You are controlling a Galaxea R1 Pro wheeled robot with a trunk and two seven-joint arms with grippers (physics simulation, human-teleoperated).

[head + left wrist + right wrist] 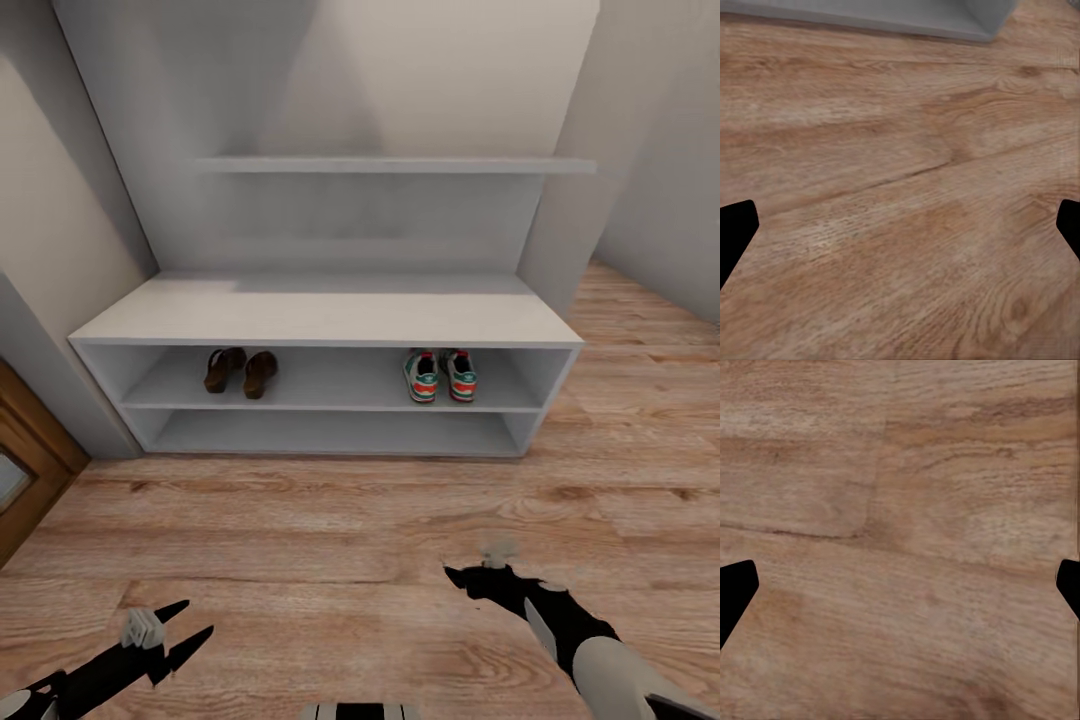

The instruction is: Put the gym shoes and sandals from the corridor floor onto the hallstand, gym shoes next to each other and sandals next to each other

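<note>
The pale grey hallstand (330,310) stands against the wall ahead. On its upper open shelf the two brown sandals (241,371) lie side by side at the left. The two white gym shoes (440,376) with green stripes and red heels sit side by side at the right, heels toward me. The wood-plank corridor floor (330,520) lies between the rack and me. My left gripper (197,618) hangs low over the floor, open and holding nothing, as the left wrist view (900,232) confirms. My right gripper (470,572) is also open and bare above the planks (900,592).
A brown wooden door (20,480) stands at the left beside the rack. A wall shelf (400,165) runs above the bench top. The rack's lower shelf (330,432) holds nothing. A corner of the rack's base (907,15) shows in the left wrist view.
</note>
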